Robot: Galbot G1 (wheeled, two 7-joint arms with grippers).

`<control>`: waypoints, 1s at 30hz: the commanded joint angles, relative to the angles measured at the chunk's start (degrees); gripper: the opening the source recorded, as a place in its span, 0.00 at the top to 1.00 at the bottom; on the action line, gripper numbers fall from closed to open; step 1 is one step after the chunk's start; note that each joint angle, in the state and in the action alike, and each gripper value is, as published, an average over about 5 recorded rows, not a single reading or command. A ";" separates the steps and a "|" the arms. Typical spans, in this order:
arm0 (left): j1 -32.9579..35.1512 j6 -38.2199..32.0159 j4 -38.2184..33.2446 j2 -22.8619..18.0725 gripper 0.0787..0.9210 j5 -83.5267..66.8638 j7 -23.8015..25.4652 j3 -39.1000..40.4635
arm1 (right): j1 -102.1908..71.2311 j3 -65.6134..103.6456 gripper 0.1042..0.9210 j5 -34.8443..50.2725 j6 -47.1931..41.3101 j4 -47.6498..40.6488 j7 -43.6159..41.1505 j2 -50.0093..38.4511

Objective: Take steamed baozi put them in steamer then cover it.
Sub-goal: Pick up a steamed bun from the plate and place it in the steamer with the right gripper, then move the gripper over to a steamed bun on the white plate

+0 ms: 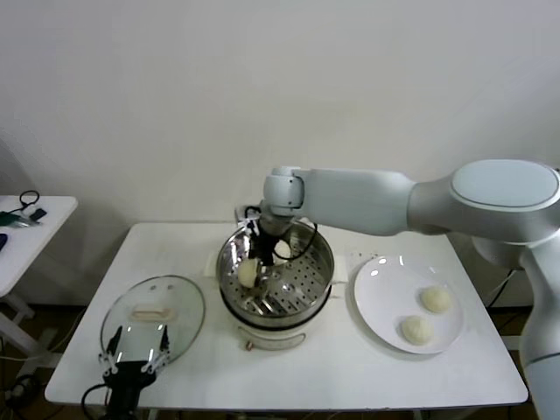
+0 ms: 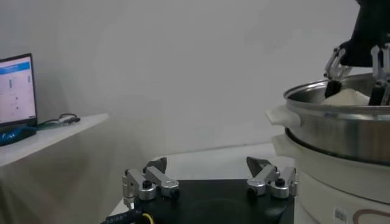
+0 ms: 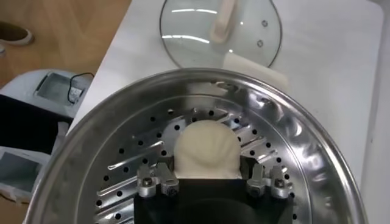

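Observation:
The steel steamer [image 1: 319, 254] stands mid-table on its white base. My right gripper [image 1: 255, 261] reaches into it and is opening around a cream-white baozi [image 1: 248, 274], low over the perforated tray. In the right wrist view the baozi [image 3: 206, 143] sits between the fingers [image 3: 166, 176]. Another white bun [image 1: 283, 249] shows behind the gripper in the pot. Two baozi [image 1: 436, 299] [image 1: 416, 329] lie on the white plate [image 1: 381, 293] to the right. The glass cover [image 1: 153, 315] lies flat left of the pot. My left gripper [image 1: 131, 366] is open and empty at the table's front left edge.
A small white side table [image 1: 31, 227] with cables stands at far left, and a lit screen [image 2: 15, 85] sits on it. The wall is close behind the table. The pot's rim [image 2: 341, 131] rises to the right of the left gripper [image 2: 207, 169].

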 commanded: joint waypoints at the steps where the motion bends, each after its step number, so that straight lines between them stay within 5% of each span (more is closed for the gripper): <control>1: 0.20 -0.01 0.21 -0.12 0.12 -0.07 -0.04 -0.05 | -1.53 -0.28 0.27 -1.02 -0.05 -0.83 0.14 0.92; 8: 0.65 -0.37 0.62 -0.35 0.12 0.05 -0.12 -0.04 | -1.48 0.20 0.13 -1.80 -0.35 -0.53 0.12 0.22; 19: 0.78 -0.52 0.49 -0.35 0.12 0.10 -0.27 -0.07 | 7.49 0.59 0.12 0.28 2.16 5.81 -4.24 -7.71; 30: 1.20 -0.61 0.18 -0.08 0.12 0.21 -0.03 -0.32 | 14.46 0.05 0.12 -4.24 5.44 17.17 -6.50 -26.08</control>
